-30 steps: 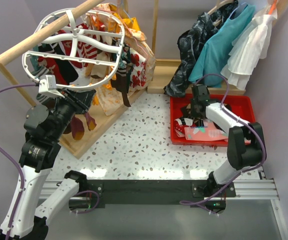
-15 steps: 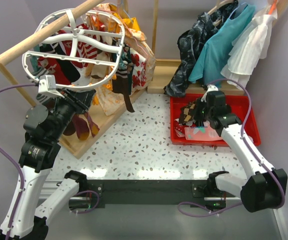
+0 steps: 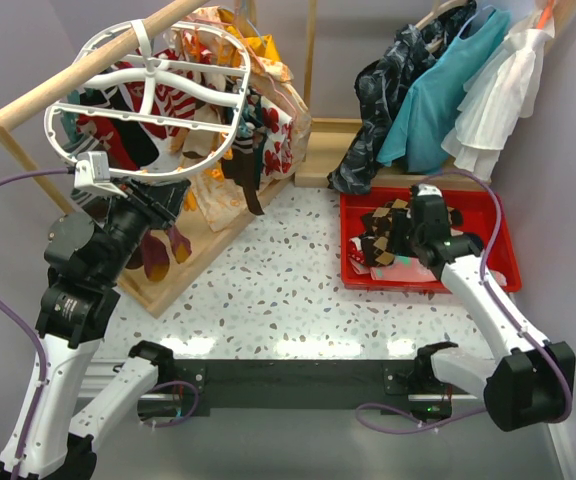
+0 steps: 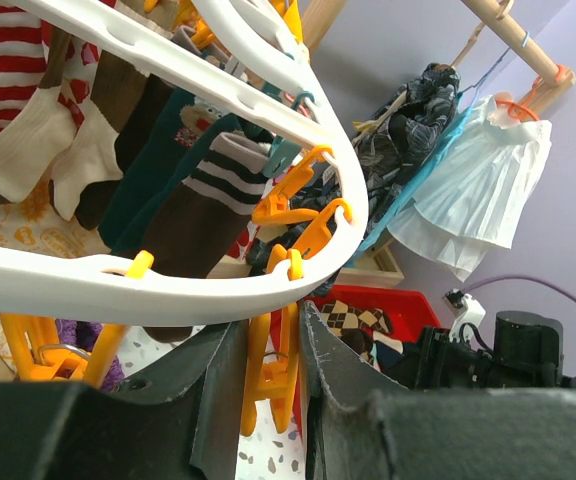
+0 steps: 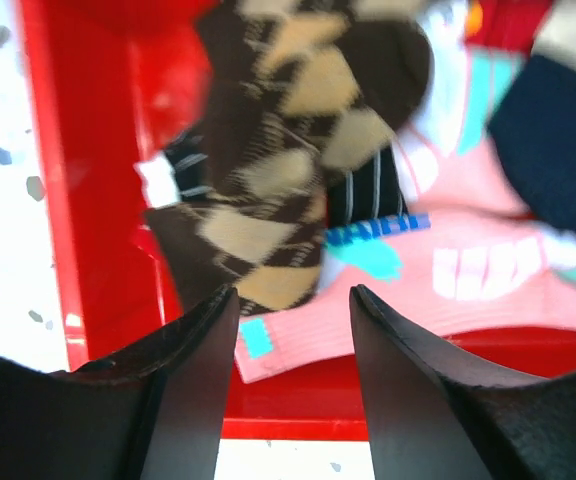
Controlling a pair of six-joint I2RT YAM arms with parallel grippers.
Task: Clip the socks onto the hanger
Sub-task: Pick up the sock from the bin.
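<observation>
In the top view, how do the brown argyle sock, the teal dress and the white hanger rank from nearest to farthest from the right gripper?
1. Brown argyle sock, in the red tray, right by the right gripper.
2. Teal dress, hanging behind the tray.
3. White hanger, far left, on the wooden rail.
</observation>
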